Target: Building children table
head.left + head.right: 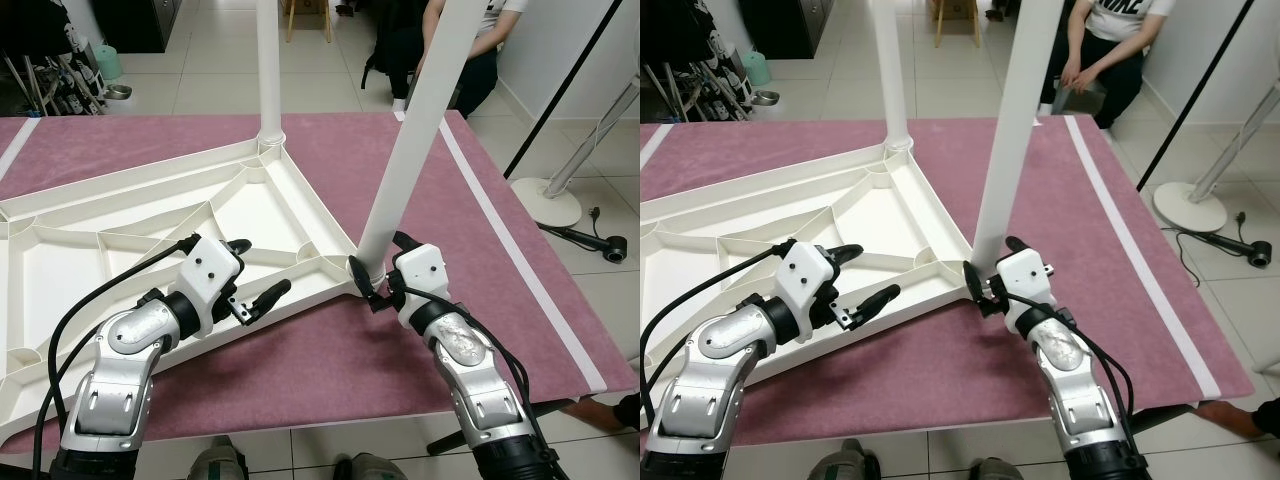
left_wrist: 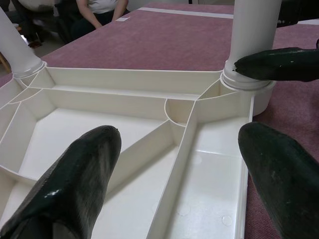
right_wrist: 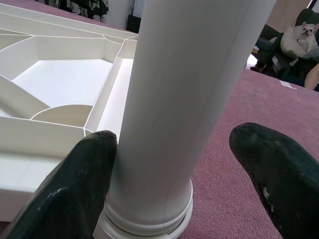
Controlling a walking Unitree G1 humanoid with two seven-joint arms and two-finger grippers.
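Two white legs stand in sockets of the upturned white table panel point(image 1: 150, 240) on the maroon tabletop point(image 1: 480, 210): far leg point(image 1: 268, 70) upright at the panel's far corner, near leg point(image 1: 415, 140) upright at the near-right corner. Right end effector point(image 1: 375, 287) straddles that near leg's base, fingers spread wide, one touching, not clamped; left end effector point(image 1: 250, 275) hovers wide and empty over the panel ribs. Remaining corners aren't visible, so legs left unknown; flipping upright pending.
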